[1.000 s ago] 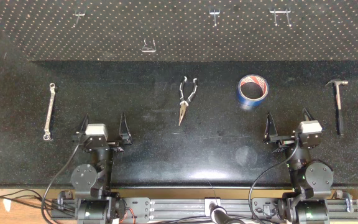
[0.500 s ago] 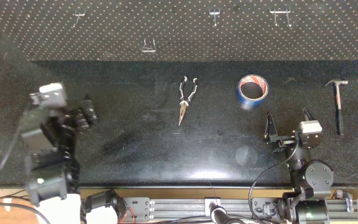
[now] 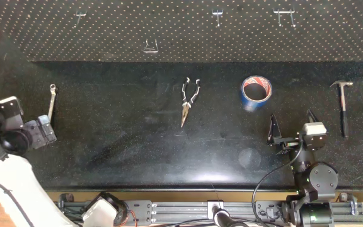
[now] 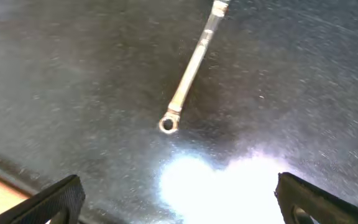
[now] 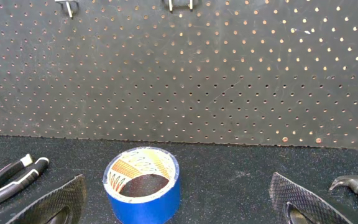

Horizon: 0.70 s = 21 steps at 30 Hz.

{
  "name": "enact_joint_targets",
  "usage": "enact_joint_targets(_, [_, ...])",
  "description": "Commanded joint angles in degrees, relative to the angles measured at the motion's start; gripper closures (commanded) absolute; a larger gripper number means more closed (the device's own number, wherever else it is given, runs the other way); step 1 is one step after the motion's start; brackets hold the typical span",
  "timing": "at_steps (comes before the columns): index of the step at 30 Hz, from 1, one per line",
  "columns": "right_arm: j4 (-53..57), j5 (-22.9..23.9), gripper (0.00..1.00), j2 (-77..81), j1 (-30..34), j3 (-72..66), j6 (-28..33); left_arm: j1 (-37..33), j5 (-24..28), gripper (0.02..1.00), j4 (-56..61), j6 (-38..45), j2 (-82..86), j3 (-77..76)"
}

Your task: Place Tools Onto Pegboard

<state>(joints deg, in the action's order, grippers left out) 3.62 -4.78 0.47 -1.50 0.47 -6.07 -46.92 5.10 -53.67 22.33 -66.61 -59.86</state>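
- On the far left of the black, gritty tabletop [image 3: 137, 145]: thin shiny metal wrench [image 4: 191, 68], long axis running toward the pegboard [image 3: 181, 31], ring end nearest the arms.
- Left claw [image 4: 179, 202] spread wide, empty, just short of the ring end. In top view it hides that end. Wrench's far tip is cut off in wrist view.
- Right claw [image 5: 179, 199] spread, empty, facing the blue tape roll [image 5: 143, 183], which lies flat.
- Pliers [image 3: 188, 101]: nose toward the arms, handles toward the board.
- Hammer [image 3: 342, 107]: metal head toward the board, black handle.
- Board dark w/ rows of holes and small wire hooks [image 3: 217, 14]. Hook shapes hard to make out.
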Motion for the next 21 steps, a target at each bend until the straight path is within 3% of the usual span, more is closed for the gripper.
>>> enact_joint_targets(1, [0.2, -0.1, 0.04, -0.4, 0.2, -0.2, 0.8, -1.4, 12.1, 0.025, -0.9, 22.1, -2.7, -1.2])
enact_joint_targets(9, [0.2, -0.1, 0.042, -0.4, 0.2, -0.2, 0.8, -1.5, 12.9, 0.025, 6.7, 22.3, -19.1, -1.2])
enact_joint_targets(12, [0.2, -0.1, 0.042, -0.4, 0.2, -0.2, 0.8, -1.5, 7.2, 0.025, 12.4, 18.8, -23.7, -1.2])
enact_joint_targets(21, [0.2, -0.1, 0.042, -0.4, 0.2, -0.2, 0.8, -1.5, 5.6, 0.025, 16.9, 18.4, -34.6, -1.2])
